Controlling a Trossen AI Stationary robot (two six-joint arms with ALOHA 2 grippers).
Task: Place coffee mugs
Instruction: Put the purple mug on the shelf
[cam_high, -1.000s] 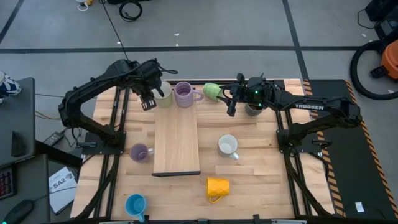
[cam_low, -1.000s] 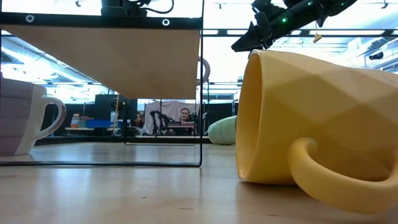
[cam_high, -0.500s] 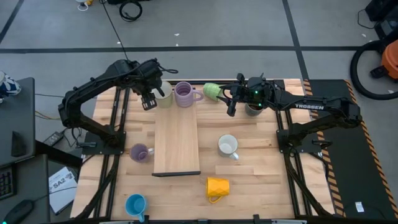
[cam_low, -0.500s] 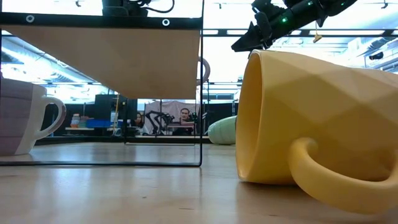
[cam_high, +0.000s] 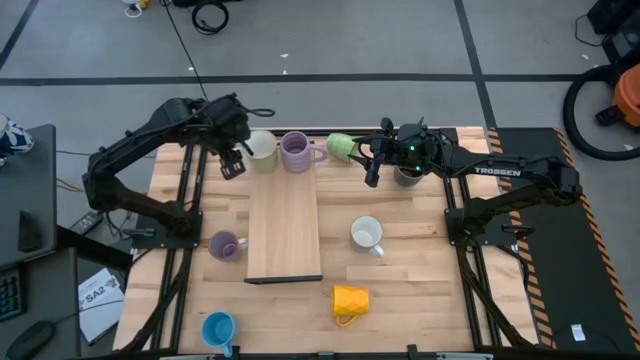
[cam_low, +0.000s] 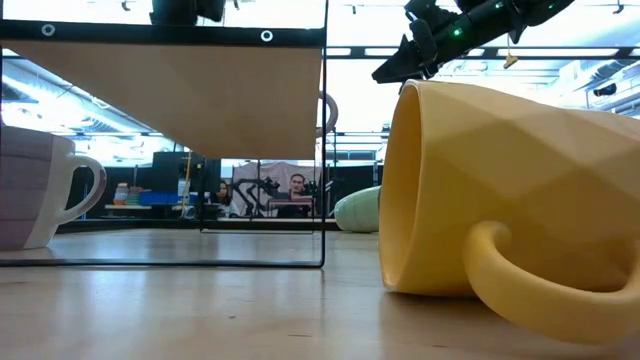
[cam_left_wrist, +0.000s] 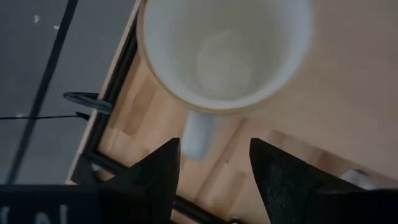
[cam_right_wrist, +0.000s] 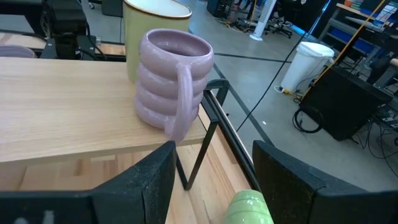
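Lavender ribbed mug; pale cream mug; faceted yellow mug; blue mug; light-green mug.

Dark mug: being largely hidden under the right arm, upper right of centre. Yellow mug: being cut off at right edge, low view. Blue mug: being clipped at bottom edge.

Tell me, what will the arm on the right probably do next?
Probably stay where it is. The right gripper is held open well above the green mug, which lies tipped over on the table, off the raised shelf. The left gripper is open beside the white mug standing on the shelf.
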